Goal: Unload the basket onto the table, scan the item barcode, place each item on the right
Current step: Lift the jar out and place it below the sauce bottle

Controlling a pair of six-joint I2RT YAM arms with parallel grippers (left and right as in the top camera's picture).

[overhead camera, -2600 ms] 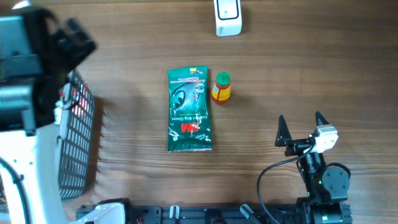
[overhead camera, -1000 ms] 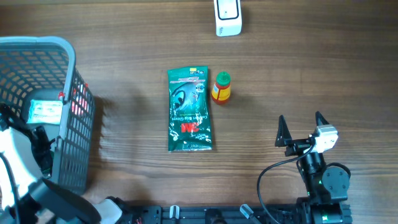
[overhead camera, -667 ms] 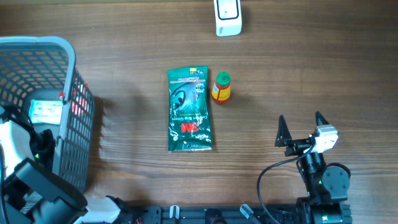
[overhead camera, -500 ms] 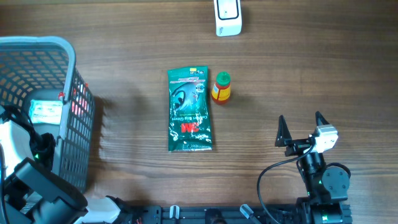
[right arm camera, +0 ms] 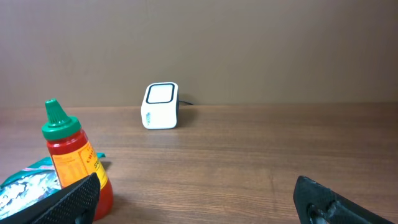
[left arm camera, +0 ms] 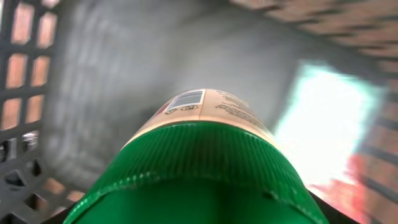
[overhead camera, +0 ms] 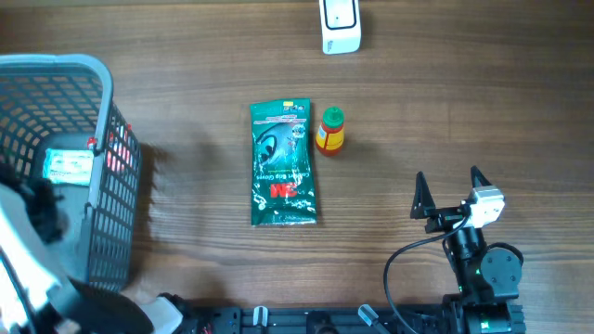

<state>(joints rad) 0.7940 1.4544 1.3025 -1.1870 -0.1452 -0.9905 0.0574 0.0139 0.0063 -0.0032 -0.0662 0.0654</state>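
In the left wrist view a bottle with a ribbed green cap (left arm camera: pixel 199 168) and a cream label fills the frame, inside the grey basket (left arm camera: pixel 25 112). A small barcode (left arm camera: pixel 186 99) shows on its label. My left gripper (left arm camera: pixel 199 214) is shut on this bottle at the cap; its fingers barely show at the frame's bottom corners. From overhead my left arm (overhead camera: pixel 28 250) is a blur over the basket's near side. The white scanner (overhead camera: pixel 340 25) stands at the table's far edge. My right gripper (overhead camera: pixel 452 195) rests open at the near right, holding nothing.
A green glove packet (overhead camera: pixel 283 163) lies mid-table, and a red sauce bottle (overhead camera: pixel 329 130) with a green tip stands beside it. The grey wire basket (overhead camera: pixel 102 79) at the left holds a white box (overhead camera: pixel 70 165). The right wrist view shows the scanner (right arm camera: pixel 160 106) ahead.
My left arm has come down into the basket and shifted toward the near side, now blurred. Its jaws have closed on the green-capped bottle. The right arm has not moved.
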